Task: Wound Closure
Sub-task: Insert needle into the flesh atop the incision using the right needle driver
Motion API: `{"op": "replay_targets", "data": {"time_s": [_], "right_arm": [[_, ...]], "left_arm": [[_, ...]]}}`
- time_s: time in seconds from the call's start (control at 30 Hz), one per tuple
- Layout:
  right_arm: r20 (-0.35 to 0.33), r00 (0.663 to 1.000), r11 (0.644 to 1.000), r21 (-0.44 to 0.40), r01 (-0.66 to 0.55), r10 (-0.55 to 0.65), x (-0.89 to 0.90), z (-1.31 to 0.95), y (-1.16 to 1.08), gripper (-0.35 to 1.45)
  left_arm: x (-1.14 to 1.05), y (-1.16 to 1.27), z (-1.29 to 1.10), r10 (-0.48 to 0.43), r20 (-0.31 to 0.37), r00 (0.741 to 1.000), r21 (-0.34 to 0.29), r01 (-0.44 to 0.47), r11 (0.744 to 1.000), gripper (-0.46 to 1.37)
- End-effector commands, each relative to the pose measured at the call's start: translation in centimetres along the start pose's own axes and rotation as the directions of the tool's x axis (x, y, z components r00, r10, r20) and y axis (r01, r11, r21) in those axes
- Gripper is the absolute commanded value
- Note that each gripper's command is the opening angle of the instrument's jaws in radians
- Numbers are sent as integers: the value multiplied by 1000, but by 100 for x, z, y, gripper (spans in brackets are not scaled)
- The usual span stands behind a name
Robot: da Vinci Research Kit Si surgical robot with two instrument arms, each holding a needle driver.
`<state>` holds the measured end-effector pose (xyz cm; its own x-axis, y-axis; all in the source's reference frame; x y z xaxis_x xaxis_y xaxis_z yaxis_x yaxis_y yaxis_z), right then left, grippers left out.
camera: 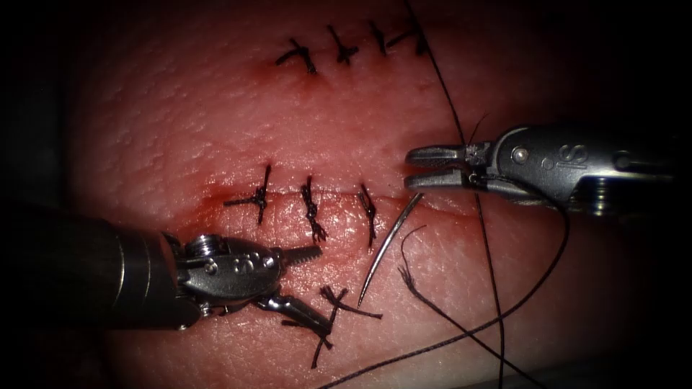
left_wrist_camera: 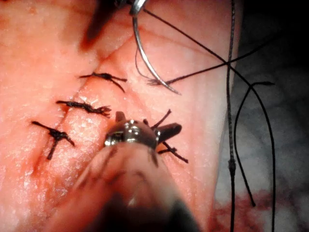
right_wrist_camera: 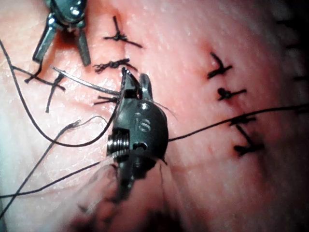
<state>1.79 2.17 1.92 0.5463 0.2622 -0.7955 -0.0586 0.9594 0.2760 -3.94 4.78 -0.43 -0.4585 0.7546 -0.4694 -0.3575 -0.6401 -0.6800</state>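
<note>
From the endoscope, the needle (camera: 389, 241) is above the tissue (camera: 180, 130), its long axis steep, tip down-left, blunt end at the right hand (camera: 411, 167), which holds it. The left hand (camera: 317, 288) is open wide and empty. In the left wrist view, the needle (left_wrist_camera: 147, 60) curves beside the thread (left_wrist_camera: 231, 96). In the right wrist view, the needle (right_wrist_camera: 84, 81) is held by the right hand (right_wrist_camera: 135, 84).
</note>
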Motion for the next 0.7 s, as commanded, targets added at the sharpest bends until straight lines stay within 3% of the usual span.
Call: {"op": "replay_targets", "data": {"time_s": [0.03,0.53,0.7], "right_arm": [[0,1000,1000,-7,1,-1,0,0,0,-35],[7,997,997,-3,80,-80,-11,-10,12,-35],[51,986,987,-28,157,-156,-20,-17,20,-35]], "left_arm": [[0,0,0,0,0,1000,-1,0,1000,69],[26,9,-4,53,-28,998,7,-53,999,67],[37,9,3,71,-30,997,14,-71,997,65]]}}
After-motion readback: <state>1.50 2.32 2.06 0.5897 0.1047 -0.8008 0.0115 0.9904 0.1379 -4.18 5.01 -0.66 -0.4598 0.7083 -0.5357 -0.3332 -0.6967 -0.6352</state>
